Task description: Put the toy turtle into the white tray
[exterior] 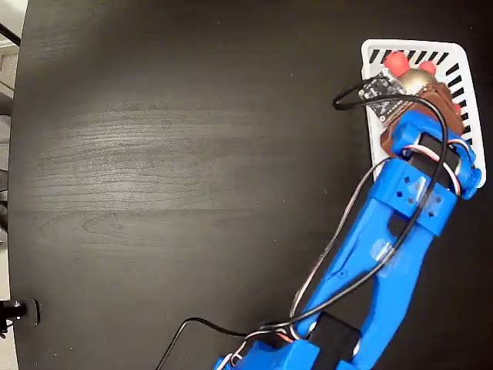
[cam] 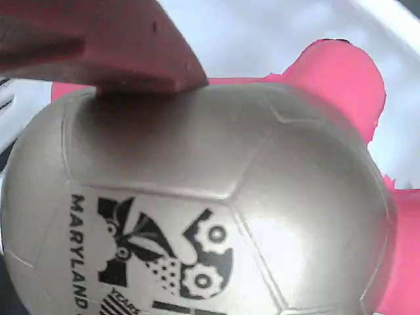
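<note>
**Turtle at the tray, gripper over it**

Fixed view: blue five-joint arm reaches from the bottom edge up to the right across a black wood-grain table; its brown gripper sits over the white rectangular plastic tray with slotted walls at the upper right; the small toy turtle with shiny gold shell and red limbs shows just past the gripper tip, inside the tray's outline; red head or foot near the slotted top wall.

Wrist view: gold shell fills the frame, black "MARYLAND" print and gear emblem on it; one brown finger presses on the shell's top; red limb at upper right; white tray floor behind; second finger hidden, so jaws' grip cannot be told; whether the turtle rests on the floor is unclear.
</note>
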